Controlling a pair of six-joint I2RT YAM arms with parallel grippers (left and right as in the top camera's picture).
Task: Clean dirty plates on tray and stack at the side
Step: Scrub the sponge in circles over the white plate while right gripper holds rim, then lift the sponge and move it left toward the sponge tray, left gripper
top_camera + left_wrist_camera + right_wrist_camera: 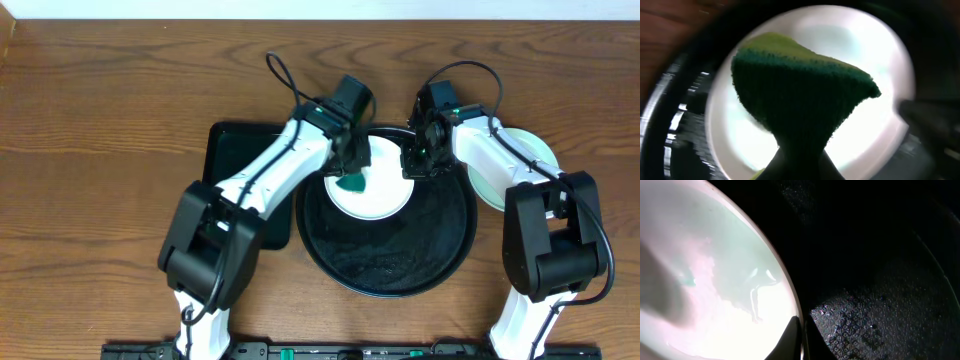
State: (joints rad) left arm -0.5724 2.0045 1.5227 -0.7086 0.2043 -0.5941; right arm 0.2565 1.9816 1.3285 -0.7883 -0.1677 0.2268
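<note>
Black tray (400,270) mid-desk (100,120), white plate (385,200) on its far half, mint plate (530,150) off-tray right. Left pincer (800,167) clamped on green sponge (800,100) over white plate. Right pincer (802,337) fully closed, tips at plate rim; its wrist view shows that.

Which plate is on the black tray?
The whitish plate under the green sponge, inside the black tray. The other, a pale mint plate, lies off it on the table beside the right arm.

Black tray (400,262) — white plate (380,202), green-yellow sponge (800,95)
</note>
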